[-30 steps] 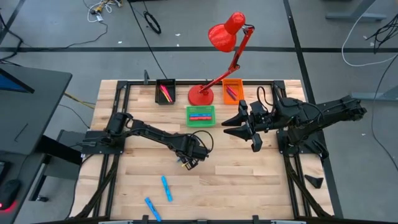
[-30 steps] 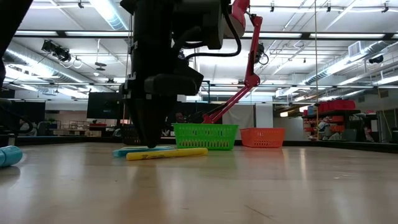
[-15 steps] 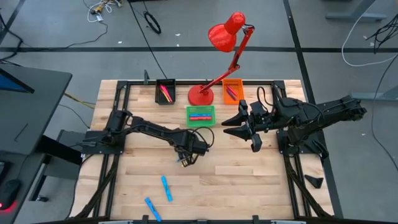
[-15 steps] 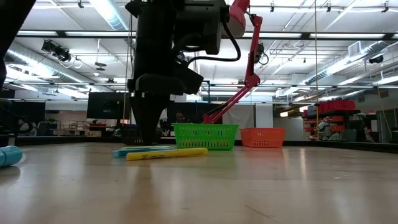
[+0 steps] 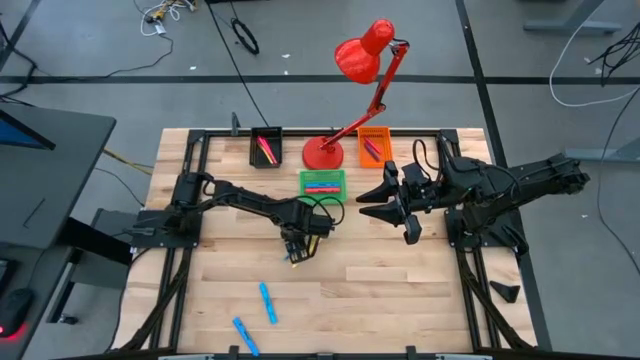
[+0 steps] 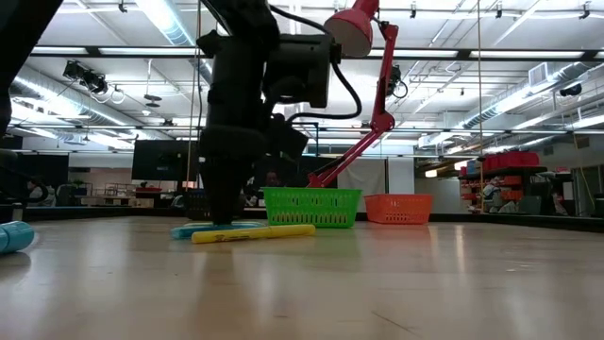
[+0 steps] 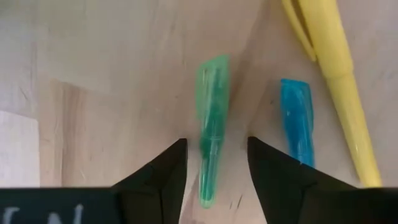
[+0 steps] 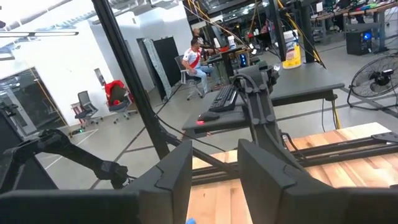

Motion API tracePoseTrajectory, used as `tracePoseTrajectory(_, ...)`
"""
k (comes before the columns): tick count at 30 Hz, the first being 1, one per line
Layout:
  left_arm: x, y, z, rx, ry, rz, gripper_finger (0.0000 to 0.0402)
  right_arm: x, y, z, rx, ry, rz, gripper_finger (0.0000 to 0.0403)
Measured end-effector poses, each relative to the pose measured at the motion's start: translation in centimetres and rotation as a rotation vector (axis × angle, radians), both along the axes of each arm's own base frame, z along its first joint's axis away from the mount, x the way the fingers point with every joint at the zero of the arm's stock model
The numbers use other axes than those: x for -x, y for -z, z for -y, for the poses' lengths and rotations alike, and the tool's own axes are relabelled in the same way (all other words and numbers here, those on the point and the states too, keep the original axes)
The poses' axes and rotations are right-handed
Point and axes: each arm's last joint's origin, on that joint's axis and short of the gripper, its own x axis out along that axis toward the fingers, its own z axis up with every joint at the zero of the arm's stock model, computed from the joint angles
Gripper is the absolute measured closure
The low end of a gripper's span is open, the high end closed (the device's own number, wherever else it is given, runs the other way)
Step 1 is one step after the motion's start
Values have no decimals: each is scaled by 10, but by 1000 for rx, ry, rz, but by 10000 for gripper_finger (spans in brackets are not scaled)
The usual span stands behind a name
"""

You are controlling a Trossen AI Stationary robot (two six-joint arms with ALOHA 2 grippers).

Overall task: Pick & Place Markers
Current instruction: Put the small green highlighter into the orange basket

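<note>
While the left gripper (image 7: 213, 163) hangs spread over the table, a green marker (image 7: 210, 127) lies straight ahead, its near end between the fingertips

From the left wrist view the green marker's long axis runs directly away from the gripper, along the gap, so the fingers would close across its width; a blue marker (image 7: 296, 127) lies just beside it outside one finger, and a yellow marker (image 7: 339, 81) slants past beyond that. That alignment is hidden in the high view, which instead shows the left gripper (image 5: 301, 243) far nearer this cluster than the right gripper (image 5: 383, 205), parked with fingers apart near the green bin (image 5: 322, 186). Level with the table, the low view shows the yellow marker (image 6: 253, 232) lying flat
</note>
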Motion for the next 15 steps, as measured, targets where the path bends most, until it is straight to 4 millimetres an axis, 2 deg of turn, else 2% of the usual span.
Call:
tracePoseTrajectory(3, 0, 0, 1, 21, 11, -1, 259, 0, 0, 1, 0, 20, 1, 275)
tracePoseTrajectory(9, 2, 0, 4, 36, 20, -22, 367, 0, 0, 1, 15, 32, 5, 275)
tracePoseTrajectory(15, 7, -5, 11, 19, 2, -24, 369, 0, -1, 1, 1, 30, 7, 275)
